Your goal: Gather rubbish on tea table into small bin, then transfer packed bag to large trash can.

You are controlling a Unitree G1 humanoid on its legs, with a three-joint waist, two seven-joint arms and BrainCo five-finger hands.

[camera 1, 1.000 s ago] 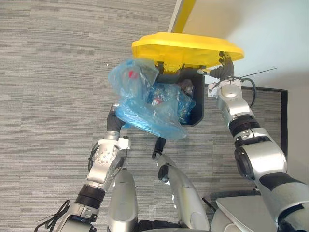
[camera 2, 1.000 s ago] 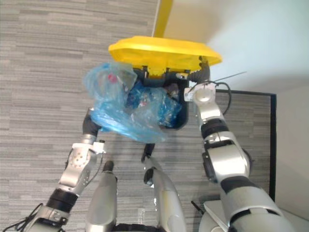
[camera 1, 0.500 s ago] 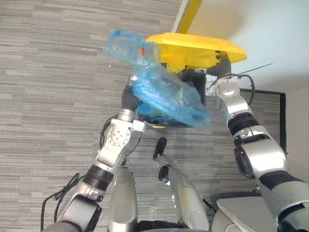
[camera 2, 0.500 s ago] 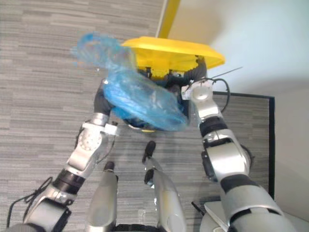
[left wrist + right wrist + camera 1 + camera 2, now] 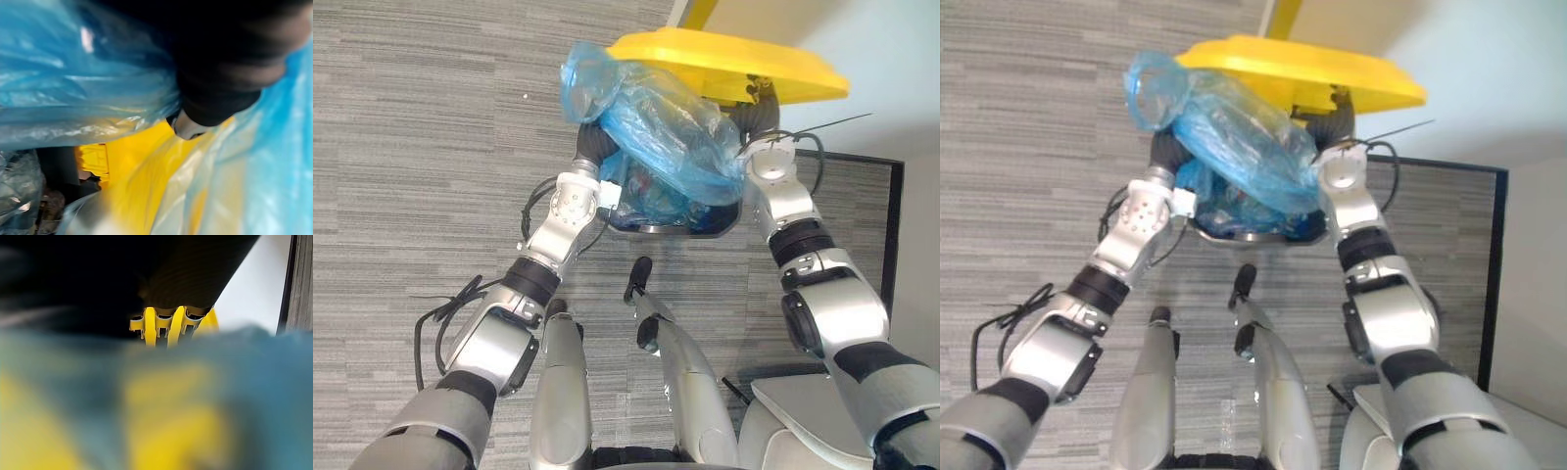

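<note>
Step in hand: final transfer, packed bag into the big can.

The blue bag (image 5: pixel 666 137) is at upper centre of frame. It lies across the mouth of the large trash can (image 5: pixel 677 228) and partly under the raised yellow lid (image 5: pixel 734 64). Its loose neck pokes out upper left, past the lid edge. My read: it's not dropped in yet.

The left hand (image 5: pixel 592 147) is tucked against the bag's left side. The right hand (image 5: pixel 756 116) is up under the lid at upper right, apparently propping it. The left hand is closed on the bag; the right hand is open.

Next move, my read: tip the bag down into the opening and release it. Pull the left hand clear before the lid comes down. Watch that the neck doesn't snag on the lid edge.
</note>
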